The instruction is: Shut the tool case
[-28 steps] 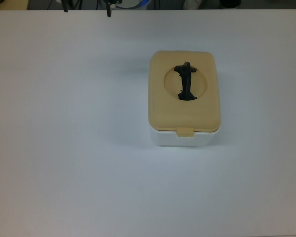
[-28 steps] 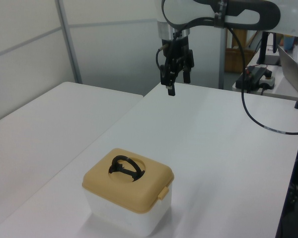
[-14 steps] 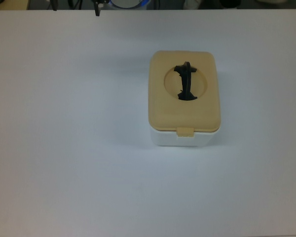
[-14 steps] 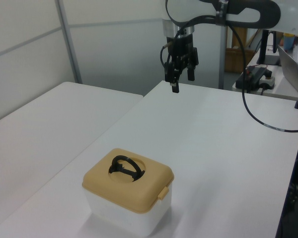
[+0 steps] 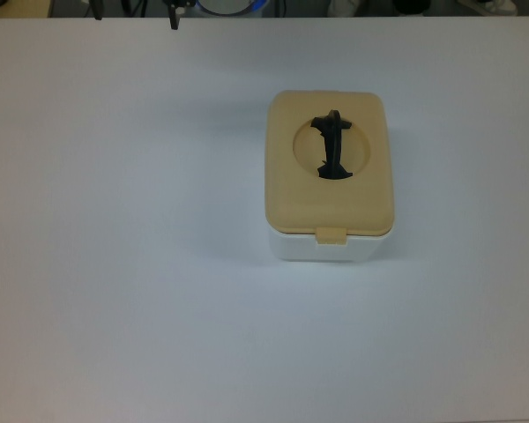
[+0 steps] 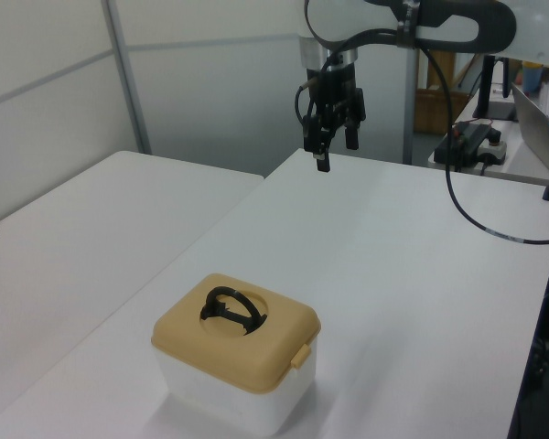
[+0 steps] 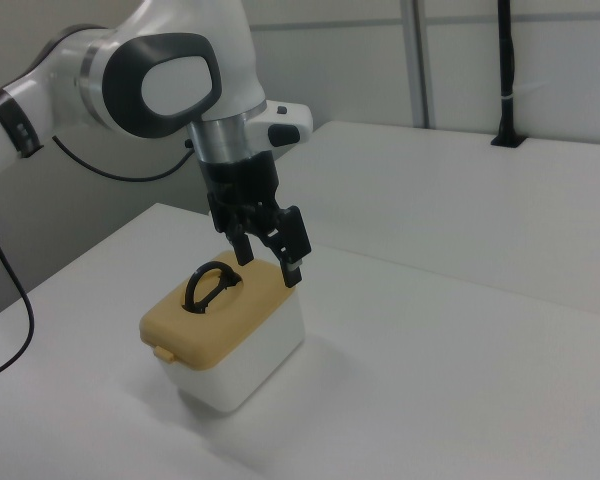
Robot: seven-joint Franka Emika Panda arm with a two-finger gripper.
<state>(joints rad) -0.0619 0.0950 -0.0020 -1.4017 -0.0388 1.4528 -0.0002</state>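
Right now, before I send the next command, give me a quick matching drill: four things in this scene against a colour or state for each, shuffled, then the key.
Things
1. lid
2. tub
3. handle
4. gripper

Colour or state
A. black, standing up in the round recess
B. white, sitting on the table under the tan cover
C. raised in the air, away from the case, holding nothing
D. tan, seated flat on top with a tab at its edge

Pairs: 1-D, 2-B, 3-A, 4-C
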